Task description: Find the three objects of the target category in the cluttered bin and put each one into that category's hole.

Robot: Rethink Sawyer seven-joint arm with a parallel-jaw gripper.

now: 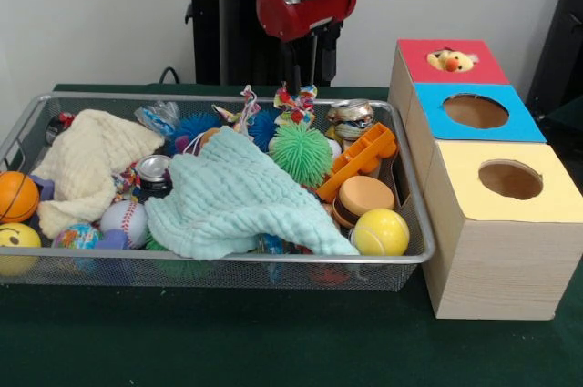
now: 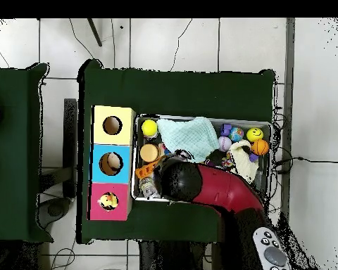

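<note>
The wire mesh bin (image 1: 228, 259) is full of clutter and also shows in the overhead view (image 2: 200, 117). The yellow duck (image 1: 451, 61) sits in the round hole of the red-topped box (image 1: 416, 52), with its orange beak showing; it also shows in the overhead view (image 2: 108, 202). The tiger and the tan plush are hidden. My gripper (image 1: 303, 86) hangs over the bin's far side, just above a colourful ribbon bundle (image 1: 296, 105). In the overhead view the red arm (image 2: 221, 186) covers it.
A mint cloth (image 1: 237, 196) and a cream cloth (image 1: 86, 164) cover much of the bin. Around them lie a green spiky ball (image 1: 301, 152), a yellow tennis ball (image 1: 381, 232), a baseball (image 1: 123, 220), a basketball (image 1: 16, 196) and cans (image 1: 351, 117). The blue-topped box (image 1: 433, 118) and the yellow-topped box (image 1: 547, 200) stand beside the red one.
</note>
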